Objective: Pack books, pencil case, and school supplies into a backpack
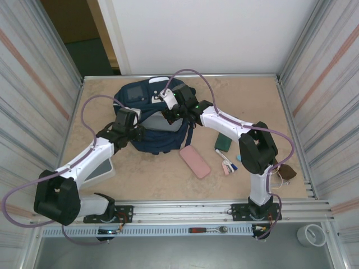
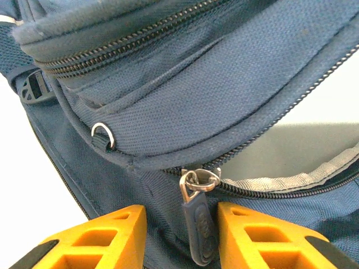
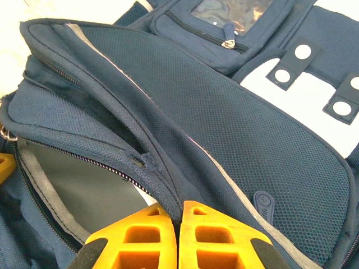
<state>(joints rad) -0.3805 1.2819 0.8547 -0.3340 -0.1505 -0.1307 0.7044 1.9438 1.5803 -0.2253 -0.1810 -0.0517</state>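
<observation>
The navy backpack lies at the back middle of the table, its main compartment zipped partly open. My left gripper is at its near left side. In the left wrist view the backpack is close up, and the left gripper stands open with the zipper pull hanging between its fingers, nearer the right one. My right gripper is shut on the fabric edge of the backpack opening, holding it up. A pink pencil case and the small school supplies lie on the table to the right. The books are out of view.
A dark green flat item lies beside the right arm. A grey tray sits under the left arm, and a brown object is at the right edge. A ratchet tool rests on the front rail.
</observation>
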